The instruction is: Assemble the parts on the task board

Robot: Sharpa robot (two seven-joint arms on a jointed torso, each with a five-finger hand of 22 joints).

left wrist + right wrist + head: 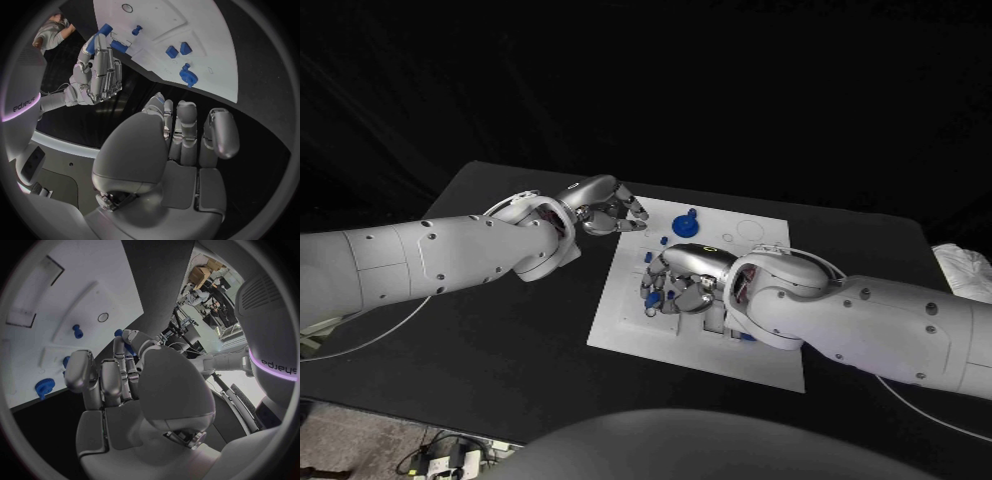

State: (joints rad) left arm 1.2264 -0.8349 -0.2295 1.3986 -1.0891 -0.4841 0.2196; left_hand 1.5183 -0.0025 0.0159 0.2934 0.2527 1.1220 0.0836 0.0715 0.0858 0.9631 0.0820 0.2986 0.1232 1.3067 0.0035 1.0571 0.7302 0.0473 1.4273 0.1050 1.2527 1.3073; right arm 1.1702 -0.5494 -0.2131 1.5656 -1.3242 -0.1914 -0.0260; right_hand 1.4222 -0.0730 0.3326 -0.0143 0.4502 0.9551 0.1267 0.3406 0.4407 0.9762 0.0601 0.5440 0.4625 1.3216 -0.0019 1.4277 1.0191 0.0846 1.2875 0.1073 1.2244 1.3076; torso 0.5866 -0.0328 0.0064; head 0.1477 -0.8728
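Task board [640,330]: a white plate in the middle of the black table [473,350], with shallow recesses in its surface.

Left hand [606,211]: hovers at the board's far left corner. In the left wrist view its fingers [186,131] lie side by side, gently bent, with nothing between them (the palm looks bare).

Right hand [684,278]: sits low over the middle of the board, fingers curled downward among the blue pieces. In the left wrist view a blue part [95,42] shows at its fingertips, and another long blue piece [117,45] lies just past them on the board; whether the fingers actually grip the part cannot be told.

Blue gear [685,224]: a round toothed part with a stub on top, on the board just beyond the left hand's fingertips, apart from them.

Small blue peg [77,330]: stands on the board ahead of the right hand's fingers, near a small ring mark [103,317].

2 blue blocks [177,50]: lie side by side on the board, between the gear and the right hand's fingers.
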